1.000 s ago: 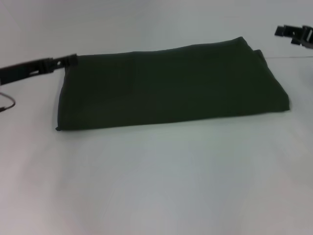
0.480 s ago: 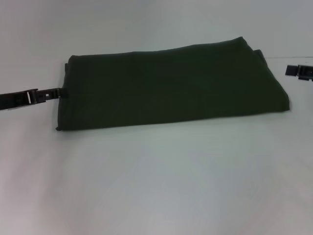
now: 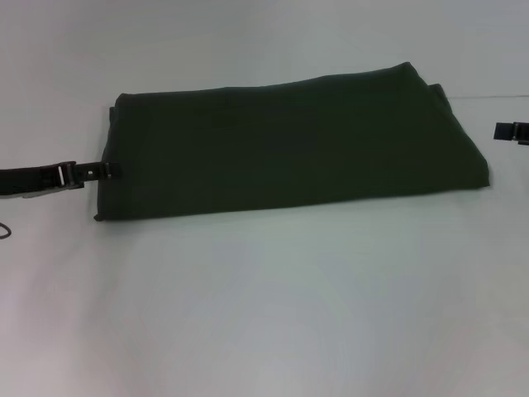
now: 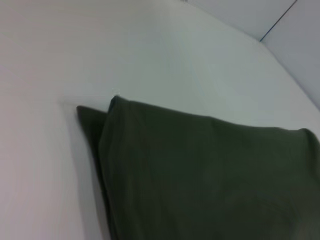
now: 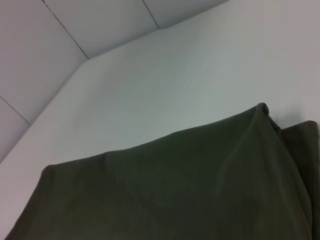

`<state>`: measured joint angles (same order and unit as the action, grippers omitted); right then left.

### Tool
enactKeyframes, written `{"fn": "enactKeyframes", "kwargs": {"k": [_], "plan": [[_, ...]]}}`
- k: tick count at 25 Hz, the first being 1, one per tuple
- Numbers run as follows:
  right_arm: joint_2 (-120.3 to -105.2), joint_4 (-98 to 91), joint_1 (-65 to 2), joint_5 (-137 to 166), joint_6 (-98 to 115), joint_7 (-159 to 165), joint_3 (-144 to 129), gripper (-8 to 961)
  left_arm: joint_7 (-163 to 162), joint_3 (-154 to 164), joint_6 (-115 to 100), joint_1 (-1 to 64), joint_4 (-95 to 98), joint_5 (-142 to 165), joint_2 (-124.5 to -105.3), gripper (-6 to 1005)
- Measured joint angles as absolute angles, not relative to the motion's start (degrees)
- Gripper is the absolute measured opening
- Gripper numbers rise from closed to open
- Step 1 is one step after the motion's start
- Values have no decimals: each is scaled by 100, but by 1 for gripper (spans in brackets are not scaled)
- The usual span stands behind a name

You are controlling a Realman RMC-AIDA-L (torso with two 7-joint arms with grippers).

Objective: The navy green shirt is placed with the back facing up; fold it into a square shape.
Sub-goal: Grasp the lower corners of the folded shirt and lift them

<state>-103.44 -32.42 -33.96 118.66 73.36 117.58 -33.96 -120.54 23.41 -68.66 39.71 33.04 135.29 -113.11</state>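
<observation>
- Since the frame a second back: left gripper (image 3: 106, 169) dropped from the shirt's far left corner to the middle of its left short edge; right gripper (image 3: 512, 131) lowered and drawn outward, now only just inside the right border of the head view.
- Navy green shirt (image 3: 289, 145) unmoved on the white tabletop (image 3: 273, 306); lies centre, toward the far side, already reduced to a long flat rectangle, plain side up.
- Long axis: left to right across the head view, right end angled slightly farther away. Short edges face the two arms.
- Left gripper at the left short edge, tip touching or just overlapping the cloth; shirt lies straight ahead of the jaws, along the long axis. Jaws fully open; whether pinching cloth, cannot tell.
- Right gripper well apart from the right short edge; jaw state cannot tell.
- Left arm clearly nearer.
- Judgement: remaining fold likely end over end along the long axis to reach a square.
- Layered edges visible at corners in both wrist views.
</observation>
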Motion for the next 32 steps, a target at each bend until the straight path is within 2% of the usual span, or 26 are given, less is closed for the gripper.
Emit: {"fn": "enactKeyframes", "kwargs": {"k": [9,32], "plan": [[-10388,-3226,-3412,11957,7271,11779,-3402,756,-12293,2825,-6354,3936,3224,13659,-11406,896],[-10414,-3208,-3434,12112,7255,11780,-3411,755,-12305,3006,-5748,4190,2659,13656,-11478,857]]}}
